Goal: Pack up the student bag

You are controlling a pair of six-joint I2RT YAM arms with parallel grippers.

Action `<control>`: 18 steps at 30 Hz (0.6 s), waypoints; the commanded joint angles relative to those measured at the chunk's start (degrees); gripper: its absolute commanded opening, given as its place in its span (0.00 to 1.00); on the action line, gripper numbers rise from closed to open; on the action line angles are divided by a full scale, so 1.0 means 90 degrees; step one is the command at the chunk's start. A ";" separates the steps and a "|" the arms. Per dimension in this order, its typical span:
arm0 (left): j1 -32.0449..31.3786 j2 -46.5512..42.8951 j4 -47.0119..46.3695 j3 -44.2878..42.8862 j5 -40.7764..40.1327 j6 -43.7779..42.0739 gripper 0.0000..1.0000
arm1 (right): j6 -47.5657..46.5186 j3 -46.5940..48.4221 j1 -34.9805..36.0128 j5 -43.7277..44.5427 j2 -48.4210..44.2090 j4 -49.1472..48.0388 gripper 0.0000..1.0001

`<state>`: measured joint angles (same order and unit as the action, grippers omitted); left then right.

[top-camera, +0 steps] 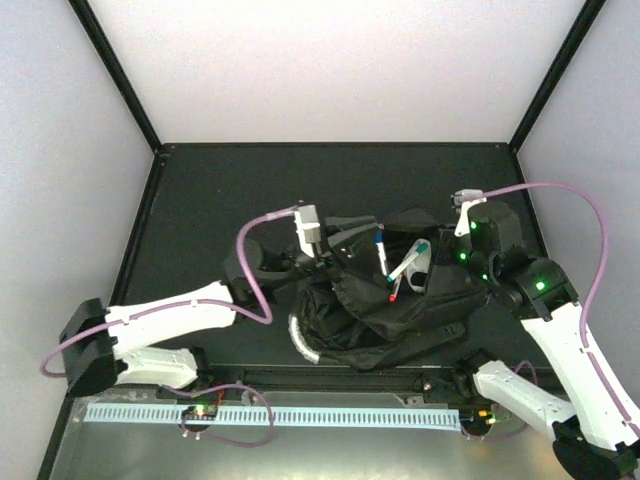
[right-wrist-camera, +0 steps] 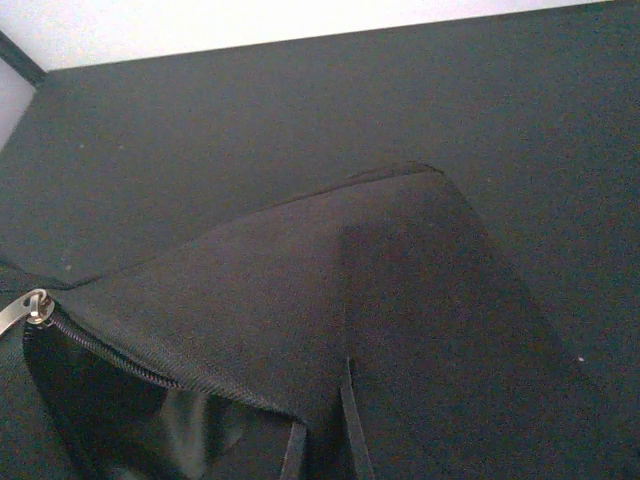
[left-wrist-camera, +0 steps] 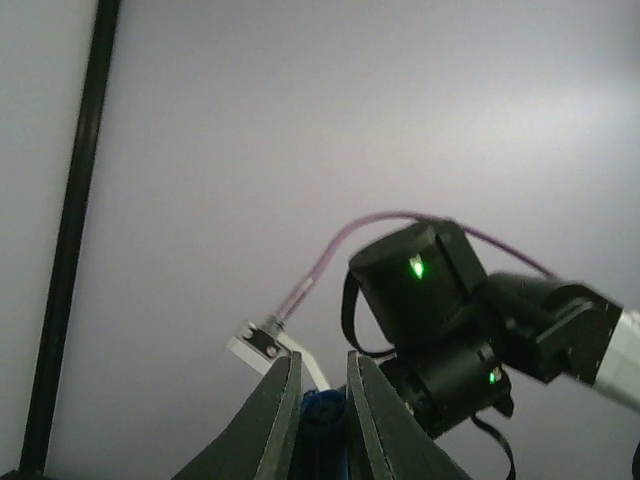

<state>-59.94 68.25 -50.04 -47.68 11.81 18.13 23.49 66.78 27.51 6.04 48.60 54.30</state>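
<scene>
Student bag (top-camera: 400,305) stretched lengthwise between the arms: right gripper (right-wrist-camera: 322,440) pinches its fabric, left gripper (left-wrist-camera: 321,362), opposite, nips something blue (left-wrist-camera: 322,420) at the mouth.

- We see a dark table top (top-camera: 220,200) filling the floor of the booth (its surface is matte and lightly speckled in the right wrist view (right-wrist-camera: 300,100)).
- White walls (top-camera: 340,70) close it in at the back and on both sides.
- Black posts (top-camera: 115,70) run up the two back corners; one shows as a dark bar in the left wrist view (left-wrist-camera: 70,230).
- Three pens (top-camera: 381,252) stand bunched near the middle of the table: one has a blue band, one a teal end, one a red tip.
- A pale blue perforated strip (top-camera: 300,415) runs along the near edge.
- Just beyond it we see a black rail (top-camera: 330,378).
- Bare grey metal (top-camera: 320,455) lies nearest the camera.
</scene>
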 commanded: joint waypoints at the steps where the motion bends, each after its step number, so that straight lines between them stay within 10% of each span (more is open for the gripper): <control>1: -0.0407 0.0708 -0.0490 -0.0530 -0.0143 -0.1251 0.02 | 0.0321 0.0746 -0.0009 -0.0270 -0.0123 -0.1020 0.06; 11: -0.0858 0.1820 -0.0464 -0.0524 -0.0984 -0.1849 0.12 | 0.0403 0.1143 -0.0008 -0.0332 -0.0118 -0.0853 0.07; 18: -0.0947 0.1569 0.0629 -0.0793 -0.1530 -0.1900 0.82 | 0.0375 0.1080 -0.0009 -0.0133 -0.0126 -0.0764 0.07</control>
<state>-67.96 84.55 -48.80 -51.88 2.31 2.24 25.63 72.51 27.51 4.36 49.21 57.08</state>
